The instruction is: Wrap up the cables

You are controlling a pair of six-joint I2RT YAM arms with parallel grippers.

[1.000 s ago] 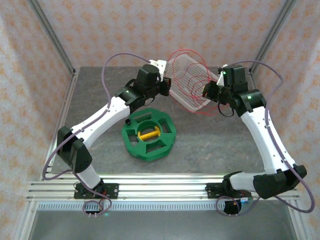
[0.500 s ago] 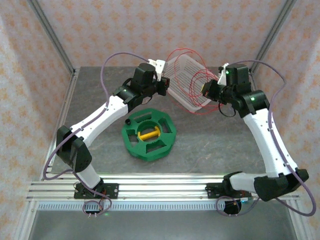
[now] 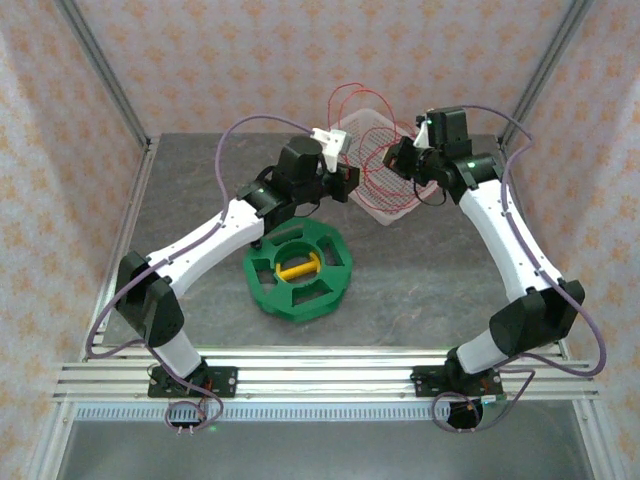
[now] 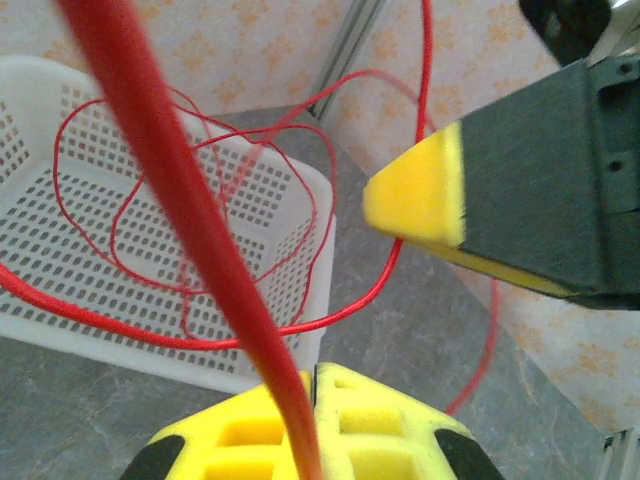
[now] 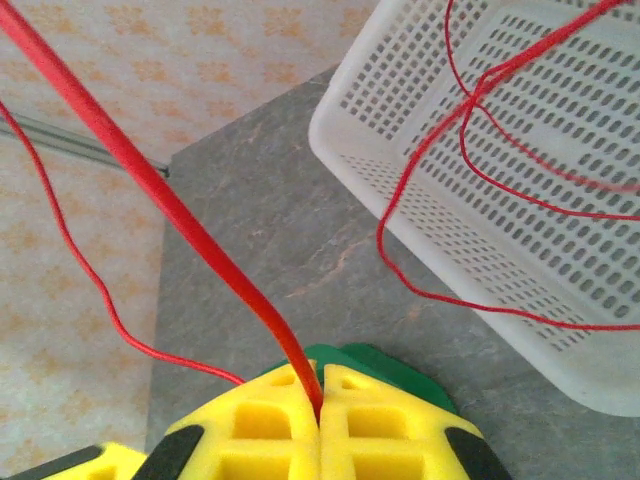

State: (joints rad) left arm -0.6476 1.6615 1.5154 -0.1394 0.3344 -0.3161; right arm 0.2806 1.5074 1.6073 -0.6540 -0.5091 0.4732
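Observation:
The cables are one thin red wire (image 3: pixel 372 162) looping loosely in and over a white mesh basket (image 3: pixel 392 208) at the back of the table. My left gripper (image 3: pixel 347 178) hangs at the basket's left edge, my right gripper (image 3: pixel 398 156) over its right side. In the left wrist view the yellow pads of the left gripper (image 4: pixel 316 372) are shut on the wire (image 4: pixel 185 190), which runs up and left. In the right wrist view my right gripper (image 5: pixel 320 375) is likewise shut on a stretch of wire (image 5: pixel 150 178). The wire's loops lie across the basket (image 4: pixel 312 270) (image 5: pixel 340 150).
A green spool (image 3: pixel 330 280) with a yellow bar in its hub lies on the grey table in front of the left arm, and its edge (image 5: pixel 395 368) peeks out behind my right fingers. The right gripper's finger (image 4: pixel 500 190) looms close in the left wrist view. Patterned walls close off the back and sides.
The right arm has swung left and back, bringing its gripper over the basket. The left gripper has shifted right, so the two grippers are closer together. Both stay shut on the wire.

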